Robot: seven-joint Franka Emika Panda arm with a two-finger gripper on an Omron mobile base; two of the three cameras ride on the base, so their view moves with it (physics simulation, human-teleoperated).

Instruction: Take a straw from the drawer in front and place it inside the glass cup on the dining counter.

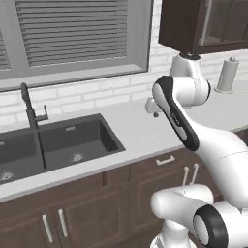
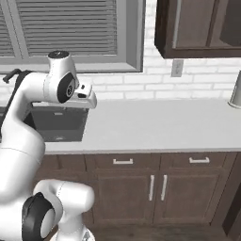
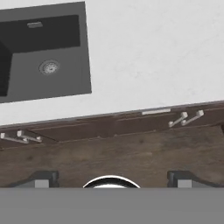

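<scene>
Drawer (image 2: 106, 162) is shut, front flush with the row, set under the worktop (image 2: 155, 122) just right of the sink (image 1: 72, 140). Its slim silver handle (image 2: 123, 161) lies level. A 2nd drawer (image 2: 199, 160) sits further right of the sink in the same row, also shut. Below both, 2 cabinet doors (image 2: 157, 188) with upright bar handles, closed.

My gripper (image 3: 112, 179) is released: the 2 fingertips (image 3: 41, 178) stand wide apart at the bottom of the hand view, nothing between them, touching nothing. I hang above the floor, in front of the worktop's front edge, right of the sink, looking straight down. In the hand view the sink is upper left, bare white worktop to its right, then the cabinet fronts seen edge-on, and brown wood floor (image 3: 109, 153) under me.

My arm bends up in front of the worktop right of the sink; in the right base view my hand (image 2: 87, 96) sits just above the sink's right rim.

Dark faucet (image 1: 30, 106) stands behind the sink, at the divider of its 2 basins. Window with closed grey blinds (image 1: 72, 29) is on the white brick wall behind the sink. Dark upper cabinet (image 1: 203, 24) hangs on that wall well right of the sink, and a paper towel roll (image 1: 227, 75) stands upright on the worktop below it. A wall outlet (image 2: 177, 67) sits right of the window, under the cabinet.
</scene>
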